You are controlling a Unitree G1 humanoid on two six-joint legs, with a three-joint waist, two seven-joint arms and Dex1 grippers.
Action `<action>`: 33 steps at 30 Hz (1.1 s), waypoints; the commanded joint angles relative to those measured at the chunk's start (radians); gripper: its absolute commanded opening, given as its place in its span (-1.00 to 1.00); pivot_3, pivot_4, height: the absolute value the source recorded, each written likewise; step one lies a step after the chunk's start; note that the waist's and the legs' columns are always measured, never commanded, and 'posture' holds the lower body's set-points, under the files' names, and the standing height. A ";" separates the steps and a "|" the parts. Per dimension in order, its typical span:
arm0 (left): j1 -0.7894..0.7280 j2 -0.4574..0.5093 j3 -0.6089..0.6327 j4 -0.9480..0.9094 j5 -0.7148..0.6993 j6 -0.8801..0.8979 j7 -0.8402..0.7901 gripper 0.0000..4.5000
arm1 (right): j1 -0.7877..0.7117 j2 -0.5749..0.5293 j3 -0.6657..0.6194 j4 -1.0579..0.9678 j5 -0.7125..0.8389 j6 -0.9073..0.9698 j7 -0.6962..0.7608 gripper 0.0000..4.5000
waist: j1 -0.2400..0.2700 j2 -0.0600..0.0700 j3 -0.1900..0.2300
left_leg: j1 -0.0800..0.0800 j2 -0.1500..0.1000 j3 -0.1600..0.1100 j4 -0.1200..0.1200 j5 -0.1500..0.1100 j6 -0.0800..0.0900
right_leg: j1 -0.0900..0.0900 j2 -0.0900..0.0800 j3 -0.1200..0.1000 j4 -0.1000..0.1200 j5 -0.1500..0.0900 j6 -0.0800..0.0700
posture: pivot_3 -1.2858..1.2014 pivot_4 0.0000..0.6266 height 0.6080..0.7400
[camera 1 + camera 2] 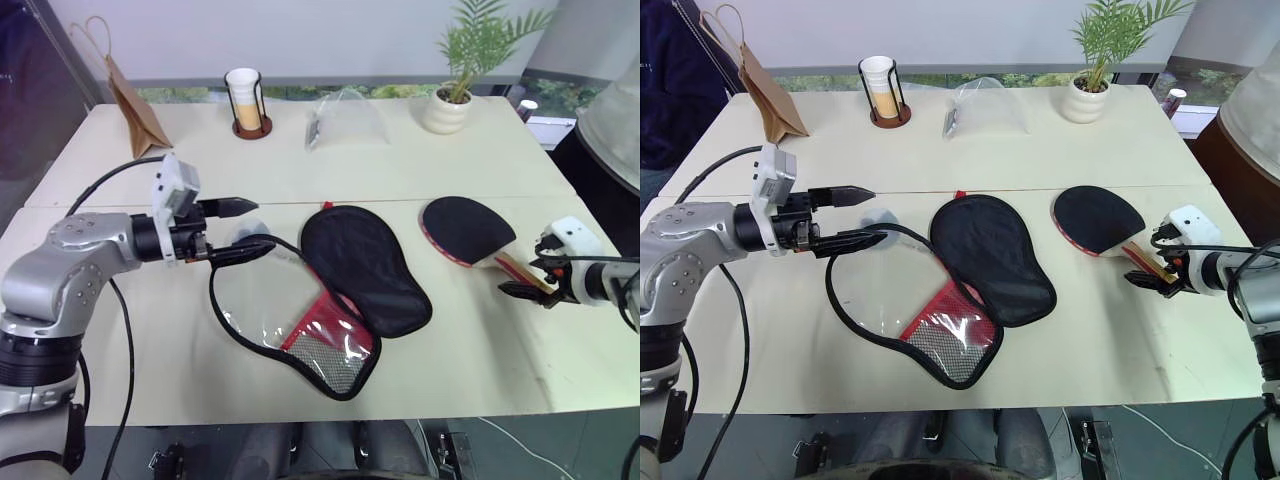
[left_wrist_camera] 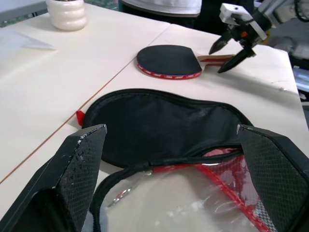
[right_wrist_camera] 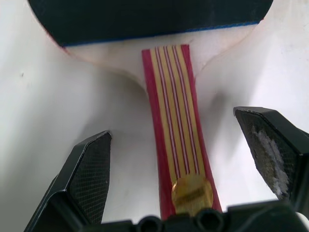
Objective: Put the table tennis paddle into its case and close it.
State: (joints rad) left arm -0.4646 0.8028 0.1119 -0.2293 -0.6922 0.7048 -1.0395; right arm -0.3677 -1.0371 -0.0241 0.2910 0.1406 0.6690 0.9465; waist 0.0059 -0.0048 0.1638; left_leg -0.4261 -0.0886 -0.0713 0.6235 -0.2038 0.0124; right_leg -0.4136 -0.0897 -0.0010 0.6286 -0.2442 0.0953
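The table tennis paddle (image 1: 465,228) lies flat on the table's right side, black rubber up, its striped wooden handle (image 3: 176,130) pointing at my right gripper (image 1: 530,280). That gripper is open, one finger on each side of the handle end and not closed on it. The case (image 1: 365,265) lies unzipped and spread open in the middle, the black fabric half beside the clear-window half (image 1: 262,300) with its red mesh pocket. My left gripper (image 1: 240,228) is open at the case's far left rim, which sits between its fingers (image 2: 79,159).
Along the table's far side stand a brown paper bag (image 1: 135,100), a cup in a wire holder (image 1: 246,100), a clear plastic bag (image 1: 345,118) and a potted plant (image 1: 455,100). A seam (image 1: 400,200) runs across the table behind the case.
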 commanded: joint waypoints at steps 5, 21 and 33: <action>-0.001 0.003 0.020 -0.022 -0.001 -0.016 0.000 0.99 | -0.045 0.015 -0.001 0.071 0.004 -0.007 0.029 -0.52 | 0.002 0.000 0.000 | 0.000 0.000 0.000 0.001 0.000 0.000 | 0.001 0.000 0.000 0.000 0.000 0.000 | 0.03 -0.52 0.91; -0.074 -0.055 -0.057 0.058 0.041 -0.056 -0.036 0.99 | -0.029 0.146 -0.159 -0.816 0.200 0.725 -0.209 -0.65 | 0.007 0.002 0.003 | -0.003 0.000 -0.001 0.000 0.000 0.000 | -0.003 0.000 0.000 0.001 0.000 0.000 | 0.03 -0.52 0.91; -0.110 -0.055 -0.074 0.099 0.058 -0.058 -0.083 0.99 | -0.090 0.525 -0.058 -0.976 0.212 0.945 -0.522 -0.65 | 0.006 0.002 0.003 | -0.006 -0.001 -0.001 0.000 0.000 0.000 | -0.007 0.000 0.000 0.001 0.000 0.000 | 0.03 -0.52 0.91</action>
State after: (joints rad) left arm -0.5578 0.7368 0.0235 -0.1205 -0.6397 0.6631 -1.1118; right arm -0.4404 -0.5243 -0.0799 -0.6554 0.3410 1.6076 0.4504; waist 0.0115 -0.0030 0.1667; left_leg -0.4319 -0.0898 -0.0725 0.6237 -0.2038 0.0127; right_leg -0.4202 -0.0900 -0.0011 0.6299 -0.2439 0.0957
